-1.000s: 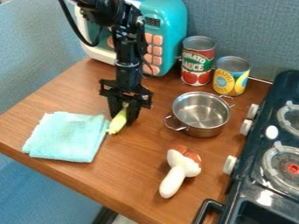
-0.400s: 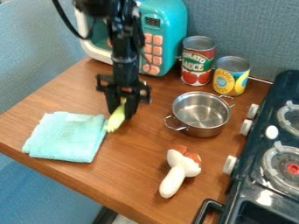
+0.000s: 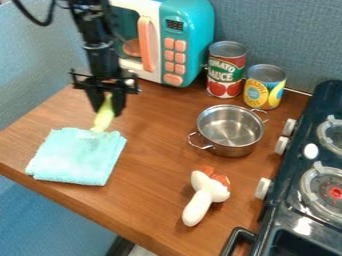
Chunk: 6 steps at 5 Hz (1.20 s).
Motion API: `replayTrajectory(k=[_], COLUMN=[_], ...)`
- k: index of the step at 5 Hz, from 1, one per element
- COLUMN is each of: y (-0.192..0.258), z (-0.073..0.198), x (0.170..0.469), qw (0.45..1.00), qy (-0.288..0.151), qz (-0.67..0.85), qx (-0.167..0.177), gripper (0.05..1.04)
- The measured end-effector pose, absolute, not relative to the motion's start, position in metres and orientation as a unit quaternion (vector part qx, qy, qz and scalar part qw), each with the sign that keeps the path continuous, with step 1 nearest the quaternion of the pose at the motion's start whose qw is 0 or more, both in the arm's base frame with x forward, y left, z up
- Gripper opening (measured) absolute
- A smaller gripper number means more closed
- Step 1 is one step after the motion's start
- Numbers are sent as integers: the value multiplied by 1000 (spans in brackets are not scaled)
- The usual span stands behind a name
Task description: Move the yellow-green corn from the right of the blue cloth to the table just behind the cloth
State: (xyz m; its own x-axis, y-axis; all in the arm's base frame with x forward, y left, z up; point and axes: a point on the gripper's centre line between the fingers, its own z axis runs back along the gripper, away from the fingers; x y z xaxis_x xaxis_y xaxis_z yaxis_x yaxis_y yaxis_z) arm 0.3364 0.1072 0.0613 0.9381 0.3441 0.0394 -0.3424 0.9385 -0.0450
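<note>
At the upper left of the frame, the gripper (image 3: 107, 105) pinches a yellow-green toy vegetable (image 3: 103, 116), its lower end at the back edge of the turquoise cloth (image 3: 77, 157) on the counter (image 3: 150, 185).

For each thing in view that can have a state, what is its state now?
Pincer: closed on yellow-green toy
Yellow-green toy: held, hanging down
Cloth: folded, lying flat
Pot: upright, without lid
Tomato can: upright
Yellow can: upright
Microwave door: shut
White toy: lying down
</note>
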Motion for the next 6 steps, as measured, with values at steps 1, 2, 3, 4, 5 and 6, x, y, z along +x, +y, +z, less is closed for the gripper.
replayTrajectory(k=[1,2,3,4,5,6], y=[132,171,199,210,212,209], z=[64,67,63,57,41,33], x=[324,327,329,333,327,326], qw=[980,973,968,970,970,971], qy=[-8,-14,0,26,60,64], qz=[200,231,251,242,238,229], qx=[-14,-16,-11,0,5,4], gripper=[453,453,453,453,453,453])
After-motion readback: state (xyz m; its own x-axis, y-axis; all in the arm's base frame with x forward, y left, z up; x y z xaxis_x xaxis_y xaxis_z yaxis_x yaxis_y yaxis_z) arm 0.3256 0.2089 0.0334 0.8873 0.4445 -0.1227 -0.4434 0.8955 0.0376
